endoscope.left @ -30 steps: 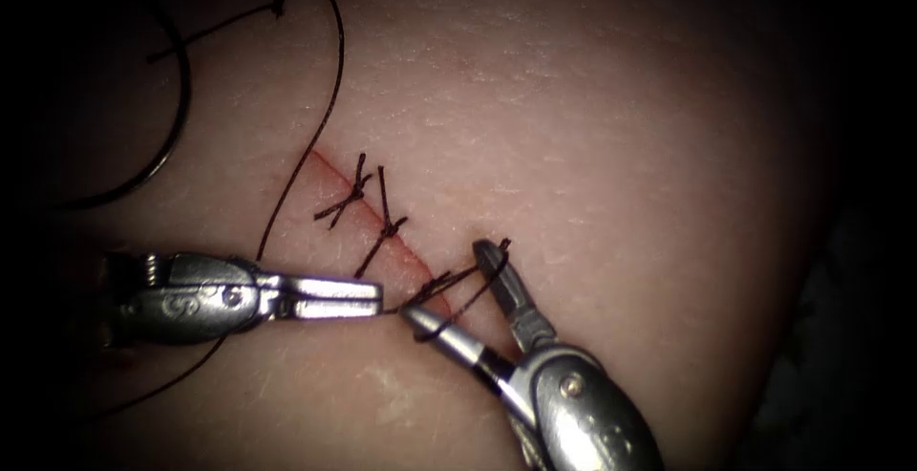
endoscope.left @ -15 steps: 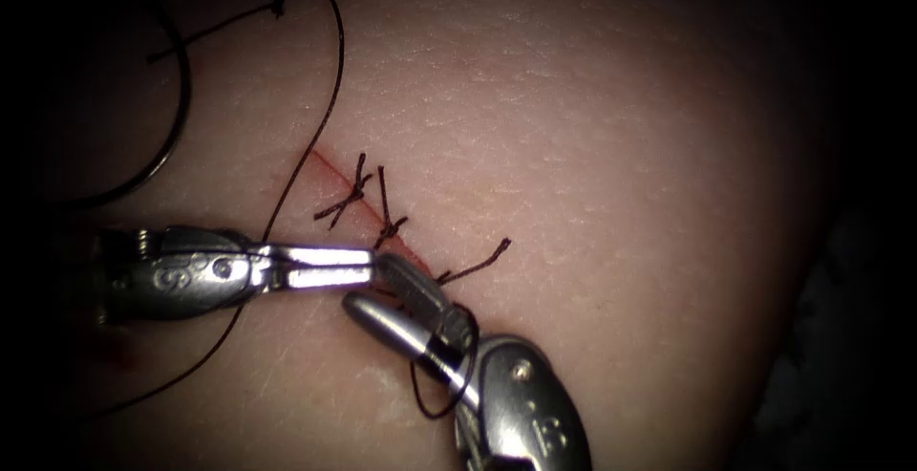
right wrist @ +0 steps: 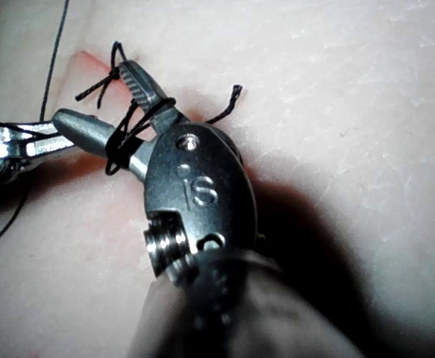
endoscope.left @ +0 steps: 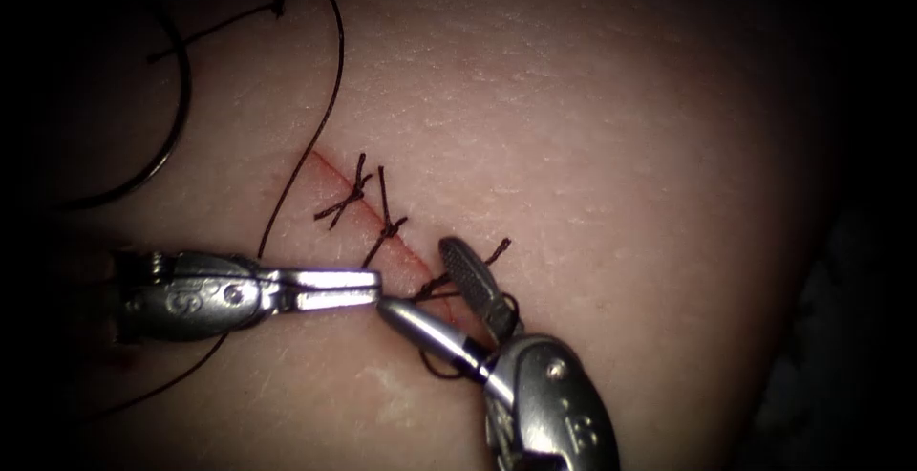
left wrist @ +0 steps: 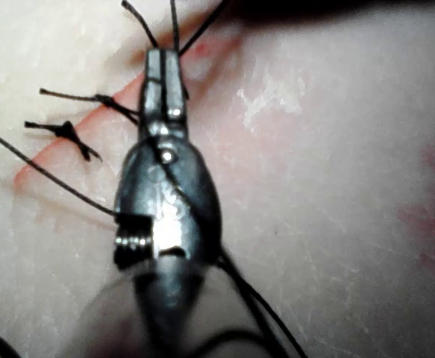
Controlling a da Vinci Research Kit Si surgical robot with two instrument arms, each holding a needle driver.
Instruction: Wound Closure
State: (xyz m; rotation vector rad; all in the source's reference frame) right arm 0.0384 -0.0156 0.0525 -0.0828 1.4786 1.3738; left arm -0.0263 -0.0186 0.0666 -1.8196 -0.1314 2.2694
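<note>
Gripping the thread (endoscope.left: 315,98) with its jaws pressed together, the left claw (endoscope.left: 374,287) lay level across the tissue (endoscope.left: 592,127) on the left side of the cut (endoscope.left: 334,173), its tip almost touching the lower jaw of the right claw (endoscope.left: 420,285). The strand left that tip toward the third stitch (endoscope.left: 435,287) at the cut's lower end, and the long free run curved up over the tissue's upper left area into a wide bow. The right claw came up from the tissue's lower edge with its jaws spread and nothing pinched between them: the upper jaw pointed up over the third stitch, the lower jaw pointed left at the left claw's tip. A loop of thread (endoscope.left: 444,368) was wound around the right claw's jaws near their hinge; the right wrist view showed the same loop (right wrist: 131,134) crossing both jaws of the right claw (right wrist: 94,97). Two finished stitches (endoscope.left: 349,196) sat higher along the cut, and a short cut end (endoscope.left: 499,249) stuck out on its right side. From the left wrist view, the left claw (left wrist: 165,60) appeared closed, strands fanning from its tip. Where the needle lay could not be told.
</note>
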